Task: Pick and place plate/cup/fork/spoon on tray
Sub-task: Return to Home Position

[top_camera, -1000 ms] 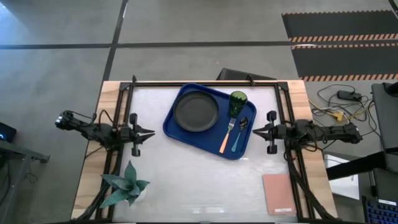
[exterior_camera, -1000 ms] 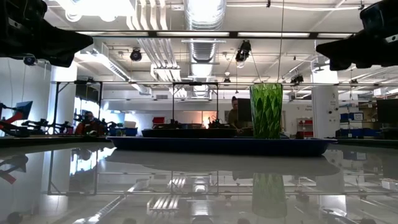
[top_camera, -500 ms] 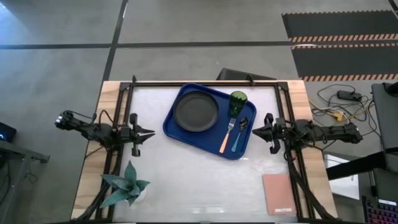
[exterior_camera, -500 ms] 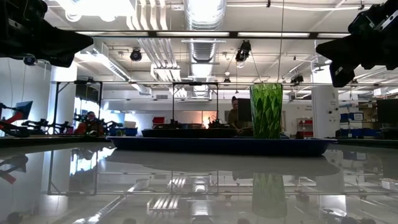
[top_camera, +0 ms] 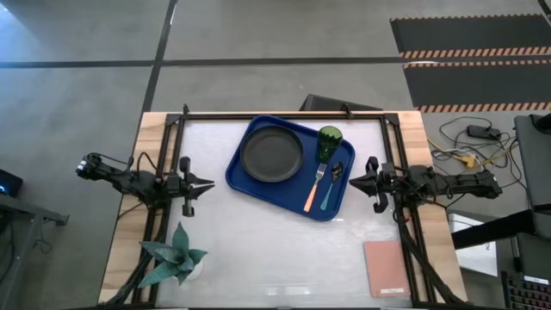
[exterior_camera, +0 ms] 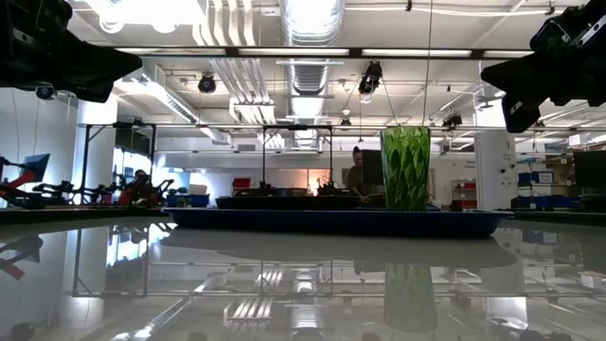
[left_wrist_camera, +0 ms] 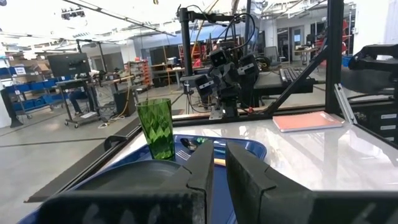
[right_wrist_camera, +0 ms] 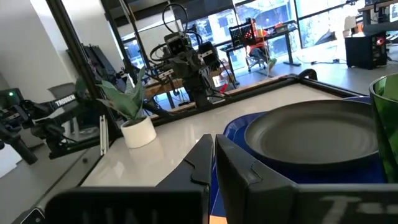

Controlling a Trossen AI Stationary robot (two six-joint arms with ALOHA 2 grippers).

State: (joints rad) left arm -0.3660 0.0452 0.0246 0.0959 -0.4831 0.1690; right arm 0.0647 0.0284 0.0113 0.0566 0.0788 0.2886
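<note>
Nothing on the tabletop (top_camera: 258,250) has shifted since half a second ago; both arms sit where they were, the right one holding the slightly turned pose it took just before that. One blue tray (top_camera: 250,176) lies near the far edge, about midway along it, and it carries one dark plate (top_camera: 271,152), one green cup (top_camera: 329,138), one fork (top_camera: 314,191) with an orange handle and one spoon (top_camera: 331,191) with a teal handle, the two utensils side by side on the tray's right part with the cup beyond them. Outward from the tray, the left claw (top_camera: 205,184) waits at the left edge and the right claw (top_camera: 355,180) at the right edge, each with its fingers clenched together on nothing. One potted spiky plant (top_camera: 172,257) stands at the near left corner and one pink pad (top_camera: 386,268) lies at the near right corner. No writing is readable on any of these things.
</note>
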